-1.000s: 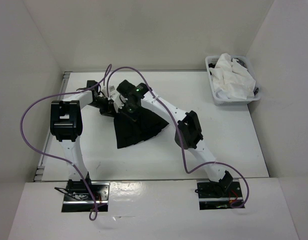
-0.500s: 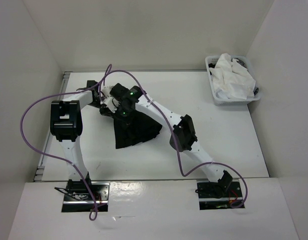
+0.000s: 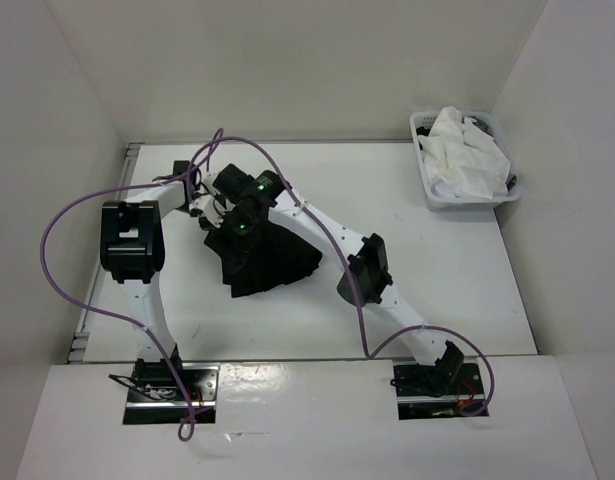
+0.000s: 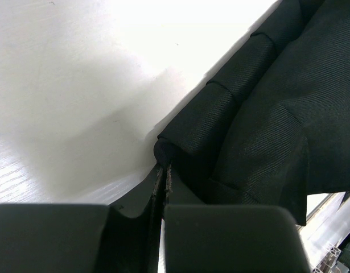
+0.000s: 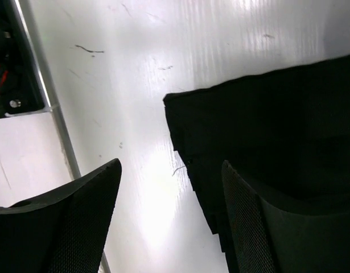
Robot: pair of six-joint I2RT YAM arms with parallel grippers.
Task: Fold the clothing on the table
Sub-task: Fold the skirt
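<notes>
At the far left, the thin metal rail point(image 3: 87, 310) is bordering the plain white rectangular desk point(image 3: 437, 270), so I am reckoning on little spare room on that side. My left jaws are pressing fully together on a rolled edge of the black pleated soft-fabric skirt point(image 3: 269, 262), pinching it low over the desk's back left area. The skirt is lying bunched and partly doubled over between my two arms. I am judging it light and limp, with a woven grain that should grip well. It will likely sag rather than hold a crease, so thick hem or waistband corners look like the best hold. My right jaws are standing wide apart with nothing in them, hovering over a skirt corner. To the right, bare desk is offering open room as far as the small white plastic basket point(image 3: 427, 188) in the far right corner.
</notes>
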